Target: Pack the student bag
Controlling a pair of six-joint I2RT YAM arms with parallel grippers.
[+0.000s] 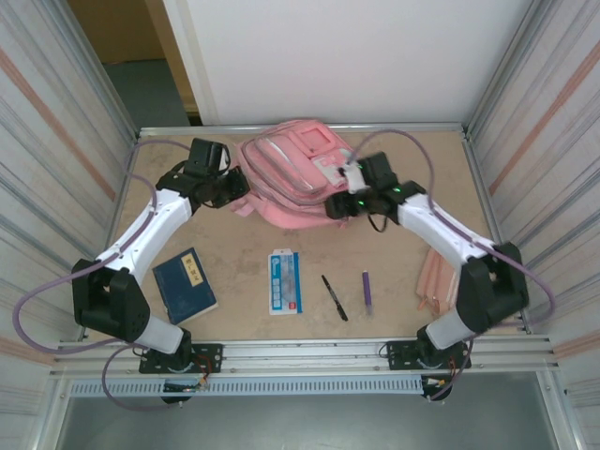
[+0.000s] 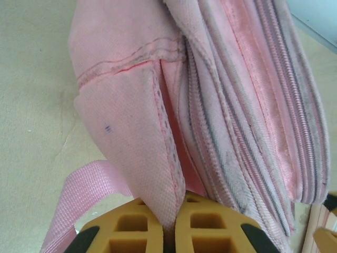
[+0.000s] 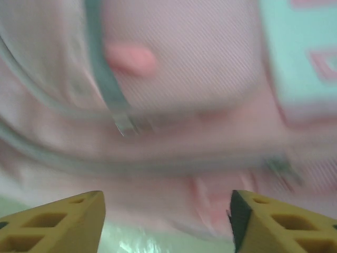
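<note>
Top external view. Bench (image 1: 281, 248): flat, matte tan board with faint mottling, framed by pale metal rails. Ribbed metal panels (image 1: 56, 122) close the left and right sides; a plain white wall (image 1: 356, 56) stands behind the far edge.

Student bag (image 1: 291, 173): pink woven fabric, soft and slumped, with rows of grey zip teeth and a white-and-pink patch. It lies at the middle of the bench's far edge.

Left gripper (image 2: 168, 211): yellow ribbed pads pressed together on a stitched fabric flap at the bag's left side, with a pink webbing strap (image 2: 79, 200) beside it.

Right gripper (image 3: 168, 211): yellow fingers spread wide, nothing between them, close over the bag's blurred front.

Near half of the bench, left to right:
- blue book (image 1: 185, 285), rectangular, glossy cover
- white-and-blue packet (image 1: 285, 281), flat
- black pen (image 1: 335, 297), slim
- purple pen (image 1: 367, 291), slim
- pale pink flat item (image 1: 436, 277) at the right edge, partly hidden by the arm
</note>
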